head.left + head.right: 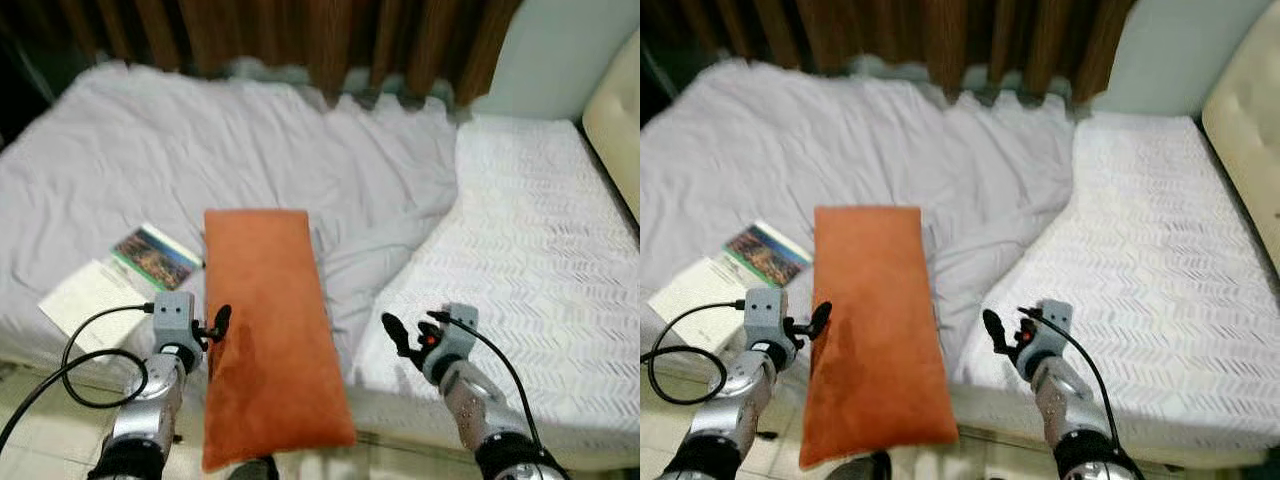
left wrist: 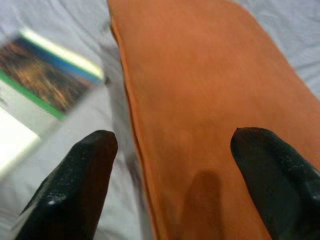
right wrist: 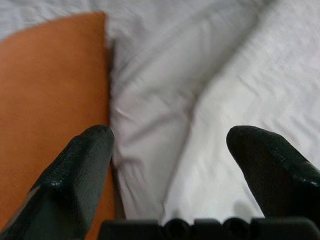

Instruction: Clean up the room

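Orange cushion (image 1: 268,330) lying lengthwise over the bed (image 1: 520,230) edge beside a booklet (image 1: 152,256), flanked by the left tool (image 2: 170,170) and right tool (image 3: 167,170), both wide open and empty, apparently poised to lift it.

No text can be read anywhere.
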{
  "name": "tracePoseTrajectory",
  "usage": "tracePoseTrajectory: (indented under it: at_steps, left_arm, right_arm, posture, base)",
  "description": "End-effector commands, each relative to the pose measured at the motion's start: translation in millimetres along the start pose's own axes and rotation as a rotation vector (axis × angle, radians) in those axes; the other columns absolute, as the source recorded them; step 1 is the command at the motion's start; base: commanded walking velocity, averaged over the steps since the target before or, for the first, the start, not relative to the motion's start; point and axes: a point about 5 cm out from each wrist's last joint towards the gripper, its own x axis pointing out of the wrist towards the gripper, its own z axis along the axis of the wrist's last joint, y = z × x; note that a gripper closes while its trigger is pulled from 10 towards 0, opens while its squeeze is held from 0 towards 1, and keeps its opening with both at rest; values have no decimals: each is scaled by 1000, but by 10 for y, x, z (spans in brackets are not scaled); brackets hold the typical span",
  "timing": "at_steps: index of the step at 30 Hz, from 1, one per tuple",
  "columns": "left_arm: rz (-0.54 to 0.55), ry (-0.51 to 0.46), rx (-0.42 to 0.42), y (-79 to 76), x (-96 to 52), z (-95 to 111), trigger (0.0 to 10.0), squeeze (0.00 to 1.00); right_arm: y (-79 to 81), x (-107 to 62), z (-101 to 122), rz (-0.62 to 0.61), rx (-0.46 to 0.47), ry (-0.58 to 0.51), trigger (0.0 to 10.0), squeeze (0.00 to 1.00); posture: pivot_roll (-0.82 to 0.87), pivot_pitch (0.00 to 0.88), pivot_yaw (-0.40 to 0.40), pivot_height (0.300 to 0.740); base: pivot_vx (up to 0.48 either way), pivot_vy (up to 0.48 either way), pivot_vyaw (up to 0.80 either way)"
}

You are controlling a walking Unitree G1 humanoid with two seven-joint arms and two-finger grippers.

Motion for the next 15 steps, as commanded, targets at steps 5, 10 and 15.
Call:
tracePoseTrajectory:
  at_steps: [5, 10, 15]
  left_arm:
    - [57, 7, -102, 152, -76, -122, 10000, 0]
    - [124, -42, -84, 222, -168, -100, 10000, 0]
    - [125, -163, -134, 161, -261, 68, 10000, 0]
  right_arm:
    - [17, 9, -40, 13, 98, -12, 10000, 0]
    - [110, 38, -82, 43, 139, -14, 10000, 0]
    - [275, 109, -86, 104, 201, -23, 10000, 0]
  posture:
    - [-13, 488, -98, 740]
    - [-21, 521, -105, 740]
    - [9, 523, -110, 740]
  base:
    - [0, 0, 0]
    - [0, 0, 0]
    - [0, 0, 0]
